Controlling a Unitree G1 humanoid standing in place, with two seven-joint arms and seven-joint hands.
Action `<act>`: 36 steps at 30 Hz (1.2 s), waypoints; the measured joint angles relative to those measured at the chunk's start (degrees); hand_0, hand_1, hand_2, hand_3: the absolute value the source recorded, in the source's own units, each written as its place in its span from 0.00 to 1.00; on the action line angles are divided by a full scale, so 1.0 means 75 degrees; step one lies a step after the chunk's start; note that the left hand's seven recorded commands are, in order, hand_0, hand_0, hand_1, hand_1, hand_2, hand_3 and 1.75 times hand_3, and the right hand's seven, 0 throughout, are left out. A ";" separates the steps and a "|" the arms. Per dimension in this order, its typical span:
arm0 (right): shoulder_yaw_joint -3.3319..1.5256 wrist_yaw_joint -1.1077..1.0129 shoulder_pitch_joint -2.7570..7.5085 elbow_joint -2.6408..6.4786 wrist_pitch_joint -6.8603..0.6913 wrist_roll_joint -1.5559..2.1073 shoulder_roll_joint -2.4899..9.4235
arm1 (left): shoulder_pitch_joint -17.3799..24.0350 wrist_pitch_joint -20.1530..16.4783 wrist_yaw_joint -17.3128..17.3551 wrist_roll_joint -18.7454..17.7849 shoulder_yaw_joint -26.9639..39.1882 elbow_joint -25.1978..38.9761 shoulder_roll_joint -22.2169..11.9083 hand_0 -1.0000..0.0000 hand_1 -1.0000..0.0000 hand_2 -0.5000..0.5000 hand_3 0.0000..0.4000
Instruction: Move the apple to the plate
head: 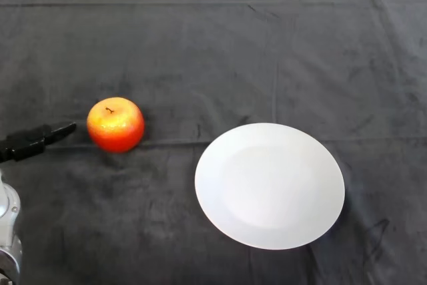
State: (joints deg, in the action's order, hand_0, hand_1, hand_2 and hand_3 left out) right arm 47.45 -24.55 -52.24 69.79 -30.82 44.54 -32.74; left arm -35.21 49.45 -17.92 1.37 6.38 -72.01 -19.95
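The apple (115, 124) sits on the cloth (213, 45), left of the plate (269, 185) and apart from it. Left of the apple, the hand (33, 139) is cut off by the edge; one finger points straight, just short of touching.

1. Left hand (37, 139): black, matte; only a blocky, segmented finger shows, entering at the frame's 9 o'clock edge and narrowing to a blunt rounded tip.
2. Surface of that finger: hard-edged plates, faint grey highlights along the top edges.
3. Left arm (8, 231): silver-grey, rounded metallic casing at about 8 o'clock, smooth with a soft sheen; lower part looks ribbed.
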 measured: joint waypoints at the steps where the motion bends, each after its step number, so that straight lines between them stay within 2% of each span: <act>1: 0.0000 0.0000 0.0000 0.0000 0.0000 0.0000 0.0000 | 0.0000 0.0000 0.0003 0.0021 -0.0126 0.0000 0.0026 1.00 1.00 0.50 0.00; 17: 0.0000 0.0000 0.0000 0.0000 0.0000 0.0000 0.0000 | -0.0001 0.0001 0.0432 0.0406 -0.0739 0.0000 0.0321 1.00 1.00 0.50 0.00; 27: 0.0000 0.0000 0.0000 0.0000 0.0000 0.0000 0.0000 | -0.0002 -0.0001 0.0595 0.0876 -0.1085 0.0000 0.0477 1.00 1.00 0.50 0.00; 36: 0.0000 0.0000 0.0000 0.0000 0.0000 0.0000 0.0000 | -0.0001 -0.0042 0.0948 0.0912 -0.1363 0.0000 0.0514 1.00 1.00 0.50 0.00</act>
State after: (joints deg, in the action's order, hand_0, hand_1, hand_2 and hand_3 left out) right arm 47.45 -24.55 -52.24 69.79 -30.82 44.54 -32.74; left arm -35.22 49.14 -10.81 8.21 -3.84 -72.01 -16.09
